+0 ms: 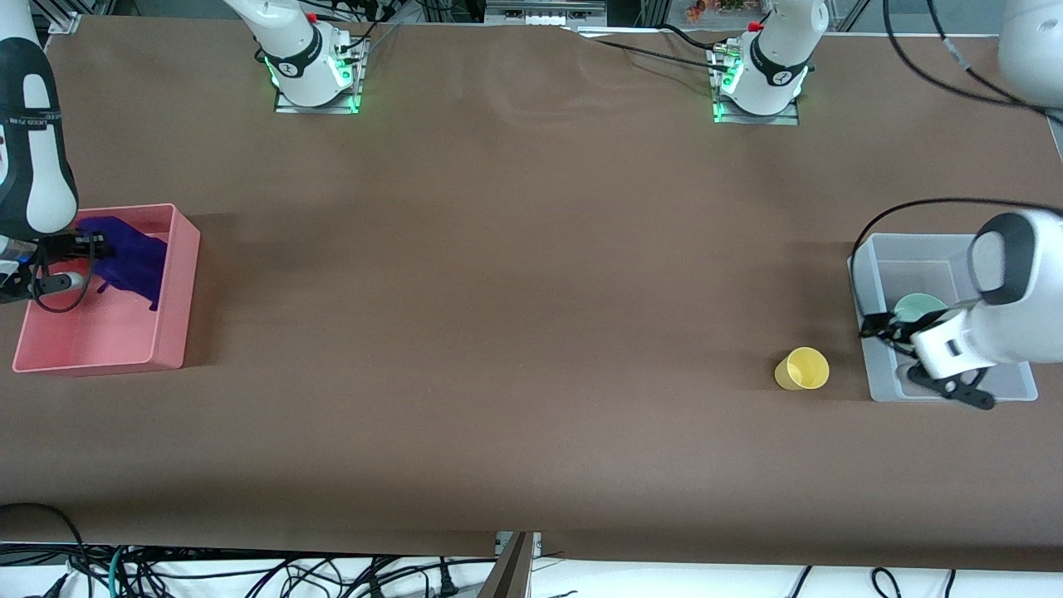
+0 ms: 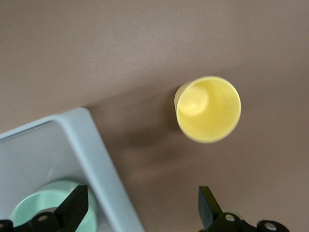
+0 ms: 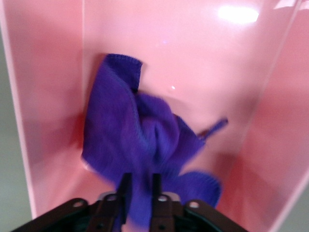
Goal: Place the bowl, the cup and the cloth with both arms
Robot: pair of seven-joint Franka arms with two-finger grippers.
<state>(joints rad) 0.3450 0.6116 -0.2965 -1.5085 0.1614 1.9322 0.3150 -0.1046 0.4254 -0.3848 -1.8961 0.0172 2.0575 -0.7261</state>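
Note:
The purple cloth (image 1: 133, 262) hangs in the pink bin (image 1: 178, 299) at the right arm's end of the table. My right gripper (image 1: 90, 245) is opening at its upper fold; the right wrist view shows a small gap between the fingers. The mint-green bowl (image 1: 918, 306) sits in the grey bin (image 1: 876, 266) at the left arm's end. My left gripper (image 1: 882, 325) is open and empty above that bin's wall (image 2: 96, 159), with the bowl (image 2: 34, 210) beside one finger. The yellow cup (image 1: 802, 368) stands upright on the table beside the grey bin, and also shows in the left wrist view (image 2: 208, 108).
The brown table (image 1: 515, 332) lies between the two bins. Both arm bases stand along the table edge farthest from the front camera. Cables hang below the table's near edge.

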